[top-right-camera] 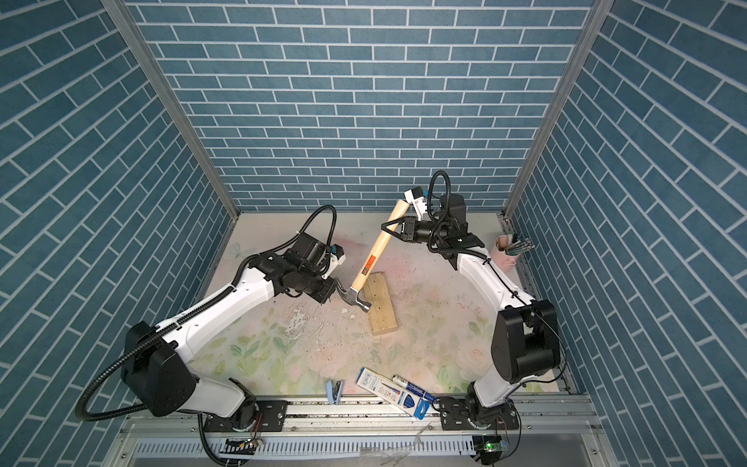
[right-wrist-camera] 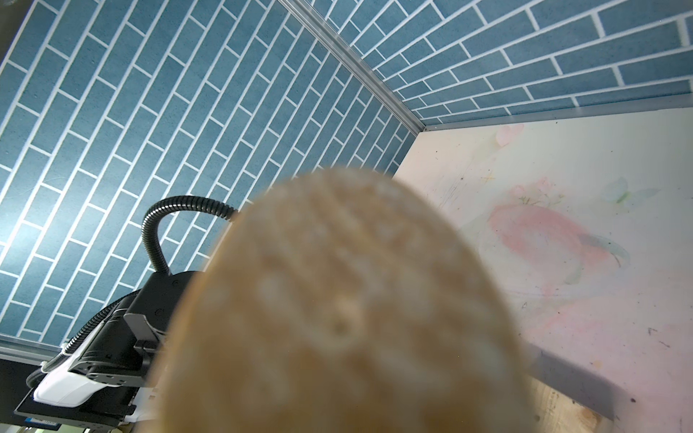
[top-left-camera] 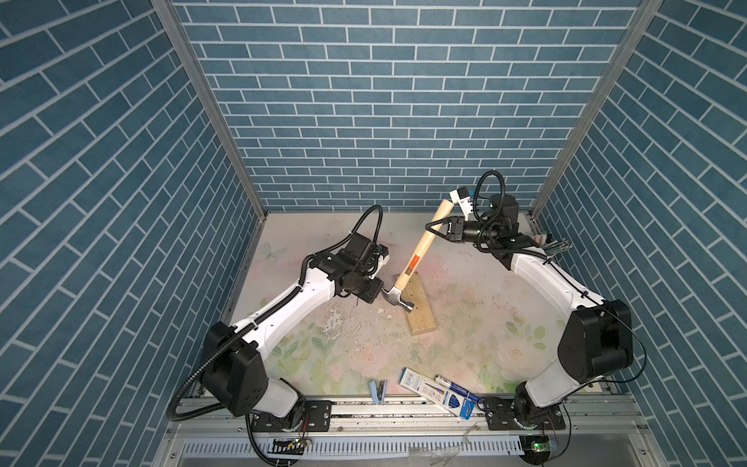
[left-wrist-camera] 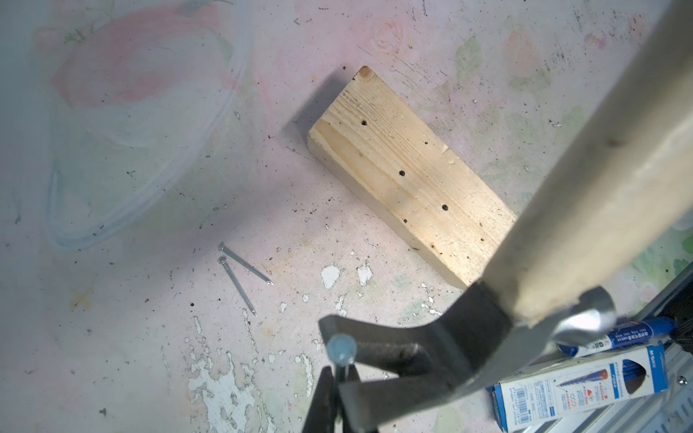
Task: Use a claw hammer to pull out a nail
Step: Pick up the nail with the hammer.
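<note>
Holding the claw hammer [top-left-camera: 418, 254] by its far handle end, right gripper [top-left-camera: 433, 227] is clamped; likely head-heavy, rigid, smooth-handled; left gripper [left-wrist-camera: 337, 390] pinches the nail [left-wrist-camera: 341, 349] shut.

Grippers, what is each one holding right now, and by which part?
Right gripper: the claw hammer, by its wooden handle near the butt end. Left gripper: a nail, pinched by the shank just under its head.
</note>
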Tool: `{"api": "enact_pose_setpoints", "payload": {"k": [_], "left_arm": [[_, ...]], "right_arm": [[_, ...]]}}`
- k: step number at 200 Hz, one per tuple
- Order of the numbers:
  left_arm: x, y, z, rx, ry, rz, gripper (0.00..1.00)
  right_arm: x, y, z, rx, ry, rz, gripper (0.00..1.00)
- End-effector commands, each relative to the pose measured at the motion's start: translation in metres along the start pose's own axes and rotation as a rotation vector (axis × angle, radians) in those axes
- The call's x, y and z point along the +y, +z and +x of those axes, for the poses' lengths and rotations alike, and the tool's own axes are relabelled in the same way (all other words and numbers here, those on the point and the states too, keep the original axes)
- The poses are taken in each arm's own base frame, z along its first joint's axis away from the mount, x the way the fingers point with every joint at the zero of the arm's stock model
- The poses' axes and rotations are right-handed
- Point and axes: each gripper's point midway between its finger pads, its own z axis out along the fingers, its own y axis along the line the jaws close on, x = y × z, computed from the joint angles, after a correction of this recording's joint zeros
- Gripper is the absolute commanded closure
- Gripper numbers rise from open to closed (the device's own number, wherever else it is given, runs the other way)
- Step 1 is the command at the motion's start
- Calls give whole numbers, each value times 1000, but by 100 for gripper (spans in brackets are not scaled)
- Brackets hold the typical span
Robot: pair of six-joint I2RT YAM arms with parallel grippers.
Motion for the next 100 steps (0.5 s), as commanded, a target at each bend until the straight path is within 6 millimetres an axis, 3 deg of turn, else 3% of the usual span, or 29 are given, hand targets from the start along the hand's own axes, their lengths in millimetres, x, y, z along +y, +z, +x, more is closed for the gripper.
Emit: {"api": "enact_pose_setpoints", "payload": {"k": [1,100], "left_arm": [[14,-10,-3,-28,-36,-52,100],[52,-10,0,-32,-223,-128,100]], "right_arm": [[25,-3,-2,20,62,-63,100],[16,-18,-1,-9,-1,123,100]]}}
